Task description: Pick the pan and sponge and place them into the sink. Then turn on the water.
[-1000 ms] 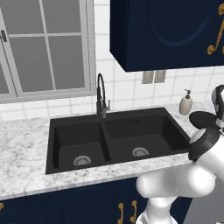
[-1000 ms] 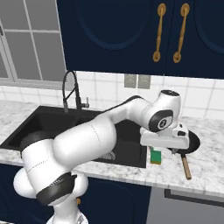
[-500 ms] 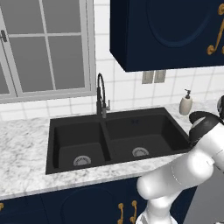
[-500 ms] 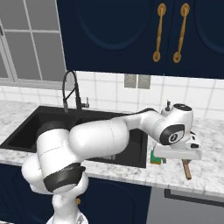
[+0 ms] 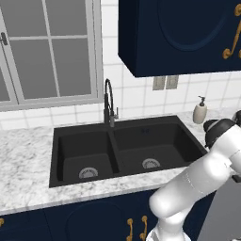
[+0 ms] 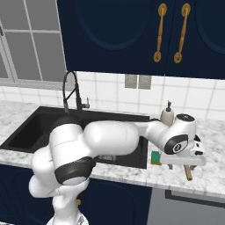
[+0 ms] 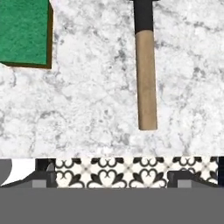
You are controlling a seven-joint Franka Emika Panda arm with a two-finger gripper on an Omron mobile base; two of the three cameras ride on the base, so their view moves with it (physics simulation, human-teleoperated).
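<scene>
The hand view shows the pan (image 7: 145, 65) handle at upper centre and sponge (image 7: 24, 33) at upper left on marble; gripper (image 7: 112, 179) fingertips apart, empty. The right base view adds the sink (image 6: 30, 127) at left.

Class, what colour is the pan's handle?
Light brown, with a black neck; the pan's handle shows best in the hand view.

Navy cabinets (image 6: 132, 30), white tiled wall (image 5: 136, 94), grey-framed window (image 5: 47, 52), marble counter (image 5: 23, 164).
</scene>
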